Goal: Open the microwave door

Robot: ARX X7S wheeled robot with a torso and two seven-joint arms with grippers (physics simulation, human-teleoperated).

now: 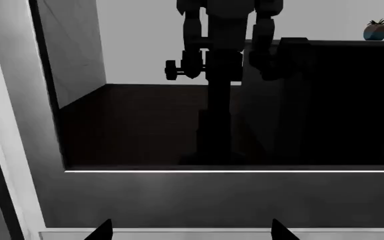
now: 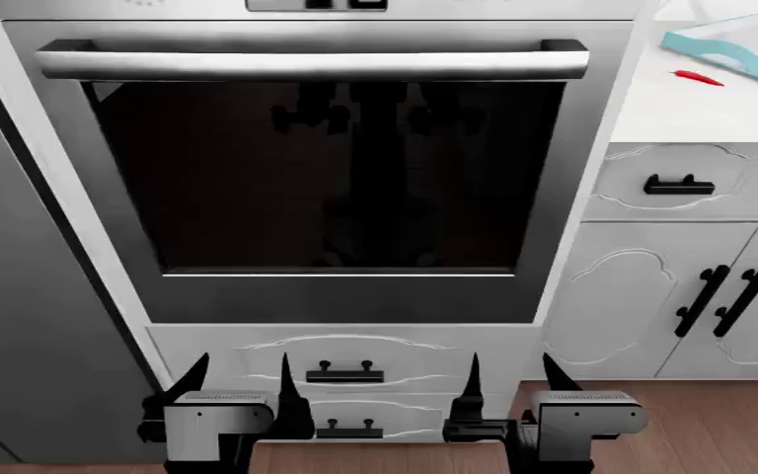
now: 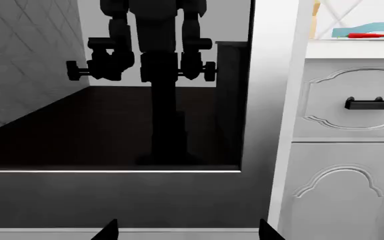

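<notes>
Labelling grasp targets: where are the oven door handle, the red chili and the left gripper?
Oven door handle (image 2: 307,64): head view, bar's middle.
Red chili (image 2: 699,78): head view, its body.
Left gripper (image 2: 238,383): head view, between fingertips.

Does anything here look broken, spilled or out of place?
Nothing looks damaged or spilled. The oven door is shut and straight. The only stray item is a small red chili pepper lying loose on the counter beside a blue tray.

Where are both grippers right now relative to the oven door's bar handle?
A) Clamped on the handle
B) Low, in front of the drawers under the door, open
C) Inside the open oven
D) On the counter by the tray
B: in the head view the left gripper and right gripper hang open before the lower drawers, far below the bar handle.
</notes>
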